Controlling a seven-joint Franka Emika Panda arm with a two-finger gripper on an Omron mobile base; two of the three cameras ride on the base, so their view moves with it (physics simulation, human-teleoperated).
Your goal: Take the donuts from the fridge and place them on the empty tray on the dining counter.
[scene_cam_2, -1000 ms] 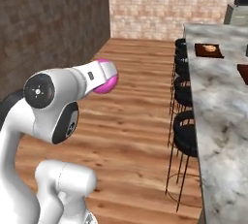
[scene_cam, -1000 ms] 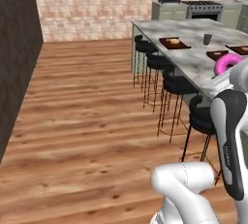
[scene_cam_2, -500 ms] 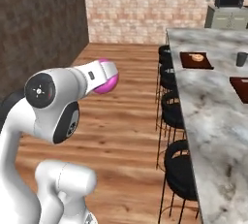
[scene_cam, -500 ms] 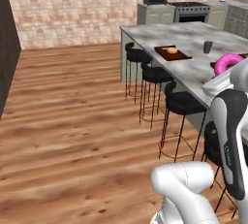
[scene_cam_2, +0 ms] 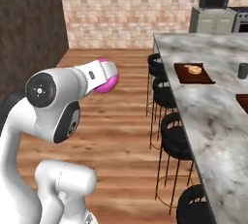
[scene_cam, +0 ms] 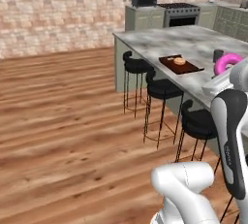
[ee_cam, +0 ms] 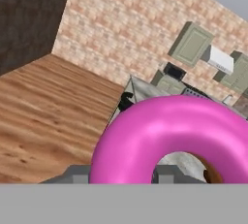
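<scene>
A pink-frosted donut [ee_cam: 174,136] sits in my gripper [ee_cam: 145,172], which is shut on it. From the left base view the same donut [scene_cam: 227,63] shows at the arm's end, at the right over the edge of the dining counter [scene_cam: 193,46]. In the right base view the gripper [scene_cam_2: 104,75] holds the donut [scene_cam_2: 107,83] out over the wood floor, left of the counter [scene_cam_2: 208,106]. A dark reddish-brown tray's corner [scene_cam_2: 242,103] shows at the right edge; what lies on it is cut off. The fridge is out of view.
Another brown tray [scene_cam: 181,65] carries a pale pastry near the counter's edge, with a dark cup [scene_cam: 218,55] to the right of it. Black bar stools [scene_cam: 162,89] line the counter's side. A dark wall [scene_cam_2: 29,29] stands left, a brick wall and stove [scene_cam: 180,14] behind.
Both base views have swung round, so the counter and stools now lie closer and more central: the base has moved. The pink donut stays held the same way.
</scene>
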